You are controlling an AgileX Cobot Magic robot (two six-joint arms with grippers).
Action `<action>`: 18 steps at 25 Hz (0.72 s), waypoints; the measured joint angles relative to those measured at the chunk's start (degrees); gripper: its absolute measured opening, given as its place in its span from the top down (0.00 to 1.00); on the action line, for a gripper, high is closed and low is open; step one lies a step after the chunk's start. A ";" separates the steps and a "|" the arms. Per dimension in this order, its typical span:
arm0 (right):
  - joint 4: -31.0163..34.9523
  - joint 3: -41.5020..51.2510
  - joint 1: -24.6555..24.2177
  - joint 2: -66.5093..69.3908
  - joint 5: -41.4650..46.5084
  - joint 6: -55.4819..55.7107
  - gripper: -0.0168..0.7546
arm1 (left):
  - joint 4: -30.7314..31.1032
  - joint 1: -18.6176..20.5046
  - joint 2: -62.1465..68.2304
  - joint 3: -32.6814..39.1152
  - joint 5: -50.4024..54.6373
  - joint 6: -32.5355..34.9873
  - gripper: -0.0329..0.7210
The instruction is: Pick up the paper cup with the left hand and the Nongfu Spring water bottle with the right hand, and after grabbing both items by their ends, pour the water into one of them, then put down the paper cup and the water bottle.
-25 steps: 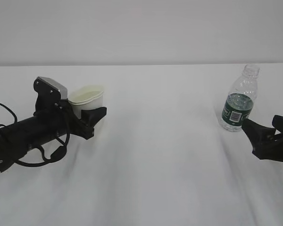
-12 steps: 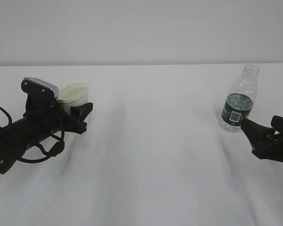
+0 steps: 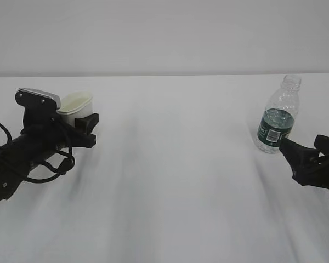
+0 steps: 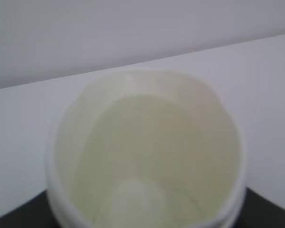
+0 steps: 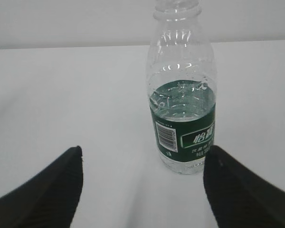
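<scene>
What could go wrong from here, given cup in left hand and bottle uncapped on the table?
1. The bottle is uncapped and holds water; the open right hand is just short of it, and an off-centre approach could tip it.
2. The left hand grips the thin paper cup by its wall; squeezing may deform it.

Exterior view: frontal, slanting down across the table [image 3: 170, 181]. Left wrist view: close above the cup [image 4: 147, 152]. Right wrist view: near, level with the bottle [image 5: 183, 109]; the exterior view shares both.
</scene>
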 joint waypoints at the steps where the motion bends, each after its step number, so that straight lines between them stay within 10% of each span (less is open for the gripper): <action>1: -0.13 0.00 0.00 0.00 0.00 0.15 0.21 | 0.00 0.00 0.12 -0.27 0.00 0.00 0.40; 18: -1.37 0.00 0.00 0.00 0.00 1.28 0.21 | -0.99 0.26 5.28 -4.87 0.00 0.21 0.40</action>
